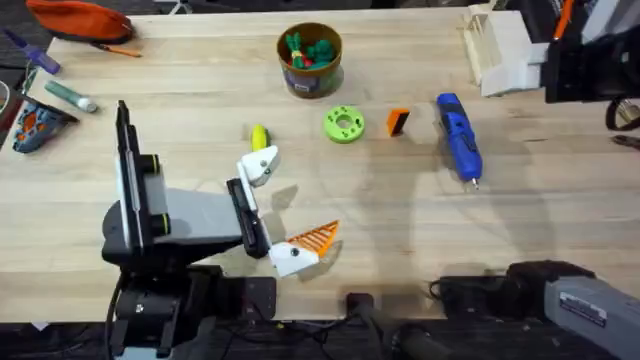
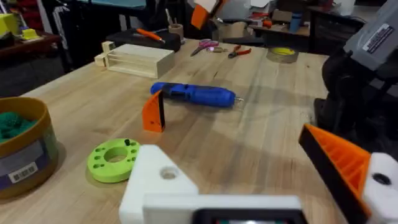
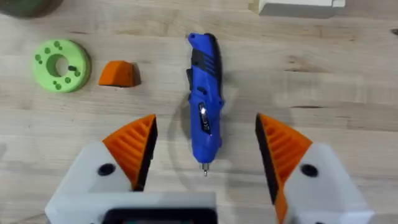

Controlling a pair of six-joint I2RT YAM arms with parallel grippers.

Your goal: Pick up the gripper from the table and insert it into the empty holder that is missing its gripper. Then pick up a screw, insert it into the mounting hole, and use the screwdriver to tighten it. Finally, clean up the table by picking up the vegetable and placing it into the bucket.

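The orange gripper [image 1: 397, 121] stands on the table between a green holed disc [image 1: 343, 124] and the blue screwdriver [image 1: 458, 135]. My left gripper [image 1: 290, 200] is open. One of its fingers is a bare white holder [image 2: 155, 180] with a visible mounting hole, and the other carries an orange pad [image 2: 342, 162]. The yellow vegetable [image 1: 259, 135] lies just beyond the holder's tip. The bucket [image 1: 310, 58] stands at the back and holds green and orange toys. My right gripper [image 3: 205, 121] hangs open above the screwdriver [image 3: 204, 102], near its tip end. A small dark piece lies on the disc [image 3: 60, 65].
A white block and a wooden rack [image 1: 500, 45] sit at the back right. An orange pouch [image 1: 80, 18], a marker [image 1: 70, 95] and small tools lie at the far left. The right arm's dark body [image 1: 570, 295] fills the lower right.
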